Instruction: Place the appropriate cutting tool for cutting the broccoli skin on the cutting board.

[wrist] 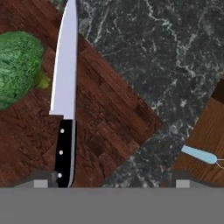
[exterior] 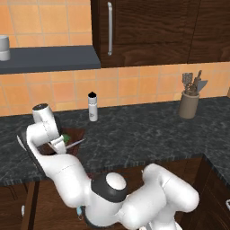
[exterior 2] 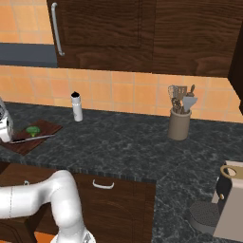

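The knife (wrist: 65, 92), silver blade and black riveted handle, lies flat on the dark reddish-brown cutting board (wrist: 109, 127), blade pointing away from the hand. The green broccoli (wrist: 17, 65) sits on the board just left of the blade. My gripper (wrist: 112, 183) hovers over the handle end, open, its fingertips (wrist: 41, 183) spread wide with the handle near the left one. From the left base view, the gripper (exterior: 57, 144) is above the board (exterior: 78, 133), with the knife (exterior: 75, 143) and broccoli (exterior: 66, 138) beside it. The right base view shows board (exterior 2: 42, 129), broccoli (exterior 2: 32, 130) and knife (exterior 2: 31, 138).
A light-blue peeler (wrist: 199, 154) lies on a brown wooden surface past the counter edge. A white bottle (exterior: 92, 107) stands behind the board near the tiled wall. A utensil crock (exterior: 188, 104) is far right. A coffee machine (exterior 2: 228, 204) occupies the right counter corner.
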